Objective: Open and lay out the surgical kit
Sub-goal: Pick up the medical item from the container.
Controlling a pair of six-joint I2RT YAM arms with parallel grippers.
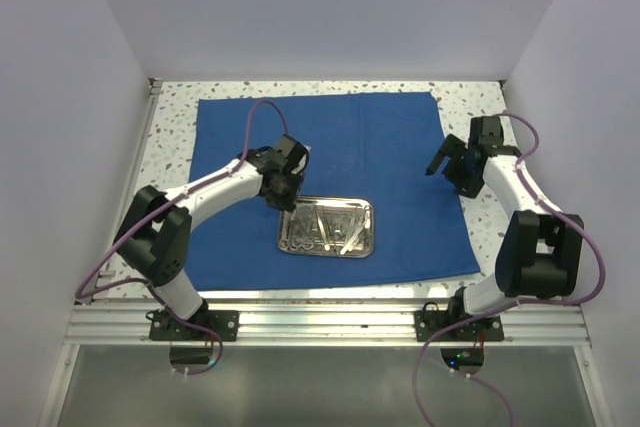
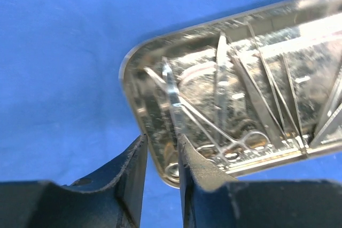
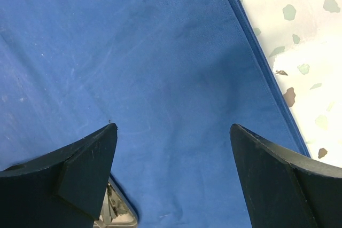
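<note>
The royal-blue cloth (image 1: 340, 137) lies spread flat on the table. The steel tray (image 1: 327, 227) sits on its near middle and holds thin steel scissors, forceps and tweezers (image 2: 224, 110). My left gripper (image 1: 287, 194) is at the tray's far left corner. In the left wrist view its narrow jaws hover part open above the rim of the tray (image 2: 140, 86), not touching it. My right gripper (image 1: 440, 162) is wide open and empty, hovering over the cloth (image 3: 160, 68) near its right edge. A tray corner (image 3: 118, 214) shows by its left finger.
Bare speckled tabletop (image 1: 470, 107) borders the cloth on the right and far side, and shows in the right wrist view (image 3: 299, 41). White walls enclose the table on three sides. The aluminium rail (image 1: 320, 322) runs along the near edge.
</note>
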